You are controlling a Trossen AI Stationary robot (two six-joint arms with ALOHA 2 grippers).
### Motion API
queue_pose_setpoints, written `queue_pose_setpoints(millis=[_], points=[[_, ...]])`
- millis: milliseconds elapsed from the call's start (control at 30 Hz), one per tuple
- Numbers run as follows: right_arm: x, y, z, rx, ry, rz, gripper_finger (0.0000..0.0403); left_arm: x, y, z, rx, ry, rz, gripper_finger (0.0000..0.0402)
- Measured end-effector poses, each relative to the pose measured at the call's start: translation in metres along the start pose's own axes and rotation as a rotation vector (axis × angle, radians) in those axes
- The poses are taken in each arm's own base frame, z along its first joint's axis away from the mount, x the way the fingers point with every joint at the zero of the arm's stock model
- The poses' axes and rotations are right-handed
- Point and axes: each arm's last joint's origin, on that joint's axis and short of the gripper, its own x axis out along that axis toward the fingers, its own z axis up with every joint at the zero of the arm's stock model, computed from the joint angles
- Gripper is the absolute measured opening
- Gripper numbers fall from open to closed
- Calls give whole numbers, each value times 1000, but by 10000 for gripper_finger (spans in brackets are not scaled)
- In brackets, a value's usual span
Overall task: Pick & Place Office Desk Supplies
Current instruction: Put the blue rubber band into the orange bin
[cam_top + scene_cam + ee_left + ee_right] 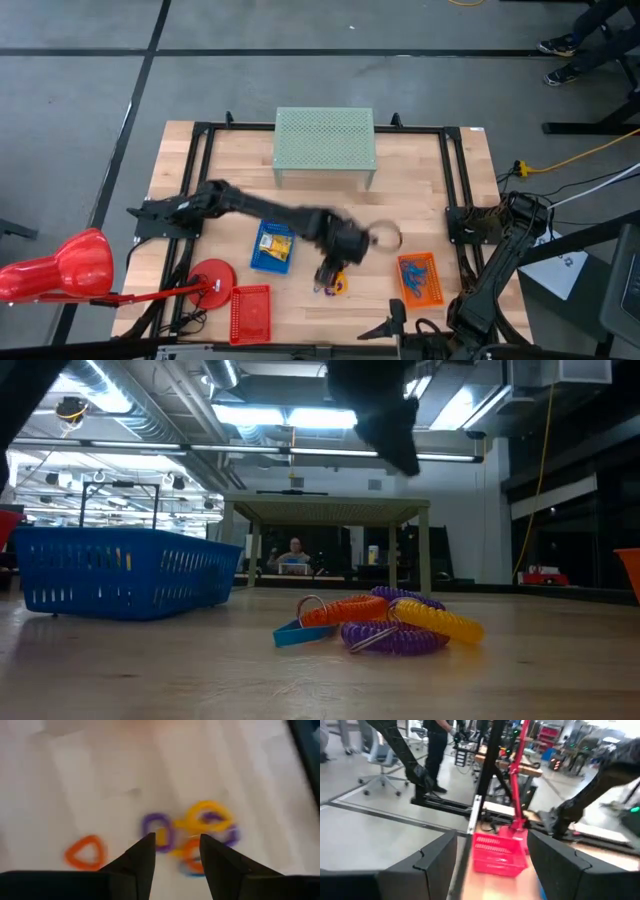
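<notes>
A small heap of coiled loops (385,622), orange, yellow, purple and blue, lies on the wooden table near its front middle (335,287). My left gripper (175,837) hangs open just above the heap, slanting down, with nothing between its fingers; the purple loop (157,831) and yellow loop (207,816) show below its tips. A single orange loop (85,852) lies apart from the heap. My right gripper (490,837) is open and empty at the front edge (392,322), pointing level toward the table's left.
A blue tray (272,246) with yellow items sits left of the heap, an orange tray (418,278) with blue items right of it, and a red tray (250,312) at the front left. A red lamp (60,268) stands left, a green mesh shelf (325,140) at the back.
</notes>
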Motion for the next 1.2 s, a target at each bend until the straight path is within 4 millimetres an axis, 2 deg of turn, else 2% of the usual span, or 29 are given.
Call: queue_pose_setpoints(millis=[100,267,367,433,533,700,867,1000,1100,1200], points=[[-1,3,-1,38,2,57,242,3,-48,5,-8,-27,43,148],[-8,10,0,49,-6,109,242,1,-141,12,3,-214,193,148],[-13,14,1,61,-20,125,242,9,-182,-10,-11,-231,371,148],[-16,17,1,66,-26,134,242,16,-197,-30,-44,-233,496,148],[-20,21,1,71,-29,147,242,23,-199,-55,-104,-261,535,145],[-21,22,1,114,-27,149,242,39,-180,-91,-198,-405,263,139],[-21,22,-1,131,-14,150,242,10,-161,-129,-244,-631,214,134],[-19,21,-4,108,8,143,242,3,-146,-165,-263,-639,222,129],[-14,17,-5,97,19,129,242,13,-134,-175,-295,-602,222,125],[-7,12,-7,87,30,106,242,31,-124,-169,-294,-567,220,121]])
